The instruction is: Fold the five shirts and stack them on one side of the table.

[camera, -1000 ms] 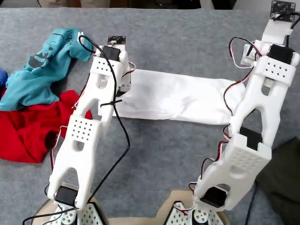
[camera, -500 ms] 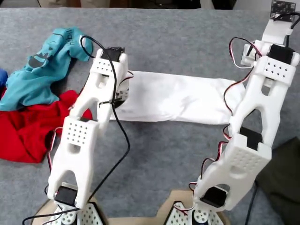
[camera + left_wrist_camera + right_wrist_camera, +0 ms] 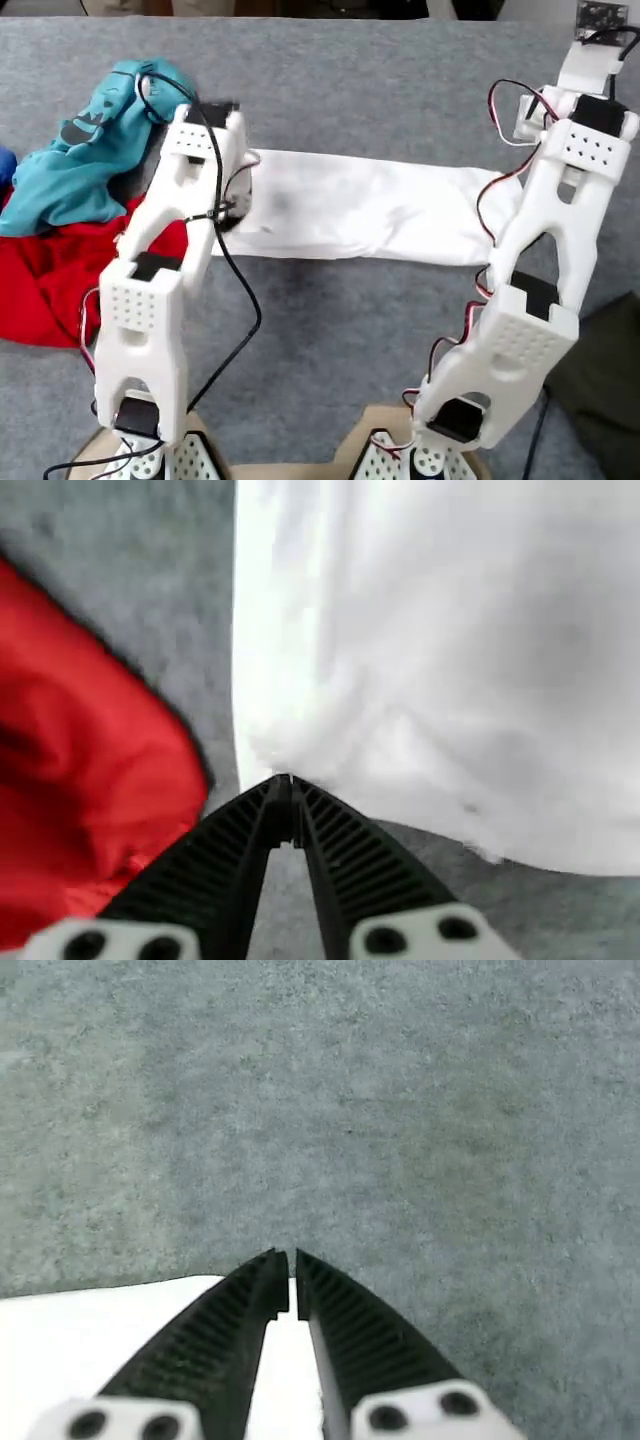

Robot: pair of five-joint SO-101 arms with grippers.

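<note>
Now, teal shirt (image 3: 90, 150) and red shirt (image 3: 50, 270) sit heaped on the counter's (image 3: 380, 90) left. The left tool (image 3: 283, 785) is shut and empty over the white shirt's (image 3: 370, 210) corner. The shirt lies flat mid-counter, with the right tool (image 3: 291, 1265) raised, slightly open and empty.

Spread shirt (image 3: 370, 210) centre, shirt heap (image 3: 60, 230) left

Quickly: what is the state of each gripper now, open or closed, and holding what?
Left gripper: closed, holding nothing, over the edge of the white shirt.
Right gripper: slightly open, holding nothing.
</note>
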